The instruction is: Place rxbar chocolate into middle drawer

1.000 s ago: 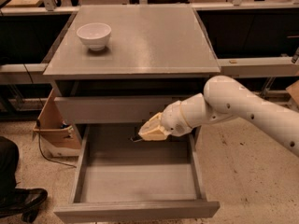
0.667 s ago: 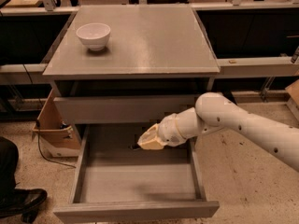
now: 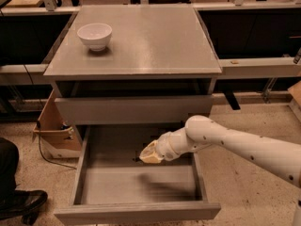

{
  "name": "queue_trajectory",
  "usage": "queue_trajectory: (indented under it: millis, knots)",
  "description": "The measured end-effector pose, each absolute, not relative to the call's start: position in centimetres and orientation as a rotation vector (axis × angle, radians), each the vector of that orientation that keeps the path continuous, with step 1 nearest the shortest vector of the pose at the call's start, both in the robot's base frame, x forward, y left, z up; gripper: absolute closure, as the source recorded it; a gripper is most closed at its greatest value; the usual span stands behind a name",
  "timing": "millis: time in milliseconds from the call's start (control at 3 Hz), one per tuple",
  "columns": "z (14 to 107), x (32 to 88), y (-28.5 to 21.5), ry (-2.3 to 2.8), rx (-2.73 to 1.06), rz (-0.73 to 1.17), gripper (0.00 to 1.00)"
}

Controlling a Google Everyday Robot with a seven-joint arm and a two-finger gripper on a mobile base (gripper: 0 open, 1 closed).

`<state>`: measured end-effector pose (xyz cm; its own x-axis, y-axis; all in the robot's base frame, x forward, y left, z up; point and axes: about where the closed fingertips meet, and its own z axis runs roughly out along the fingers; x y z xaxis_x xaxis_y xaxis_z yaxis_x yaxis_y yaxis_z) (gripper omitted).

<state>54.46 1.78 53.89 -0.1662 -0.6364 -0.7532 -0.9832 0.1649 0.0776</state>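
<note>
The middle drawer (image 3: 136, 212) is pulled out wide, a deep grey box below the cabinet. My gripper (image 3: 150, 153) reaches in from the right on the white arm (image 3: 244, 147) and hangs low inside the drawer, near its middle back. A small dark sliver (image 3: 136, 159) shows at the gripper's left tip, just above the drawer floor; it may be the rxbar chocolate, but most of it is hidden by the gripper.
The upper grey drawer front (image 3: 131, 109) is closed above. A white bowl (image 3: 94, 36) stands at the cabinet top's back left. A cardboard box (image 3: 54, 131) sits on the floor to the left, with a person's dark shoe (image 3: 19, 204) at lower left.
The arm has gone down and to the left, taking the gripper from in front of the upper drawer front down into the open middle drawer.
</note>
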Motion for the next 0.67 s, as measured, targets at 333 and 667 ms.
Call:
queue_trajectory:
  millis: [333,667]
  knots:
    - [46.8,55.1,2.1,1.969,-1.505,0.742,1.00]
    - [43.1,55.5,2.2,2.027,-1.472,0.714,1.00]
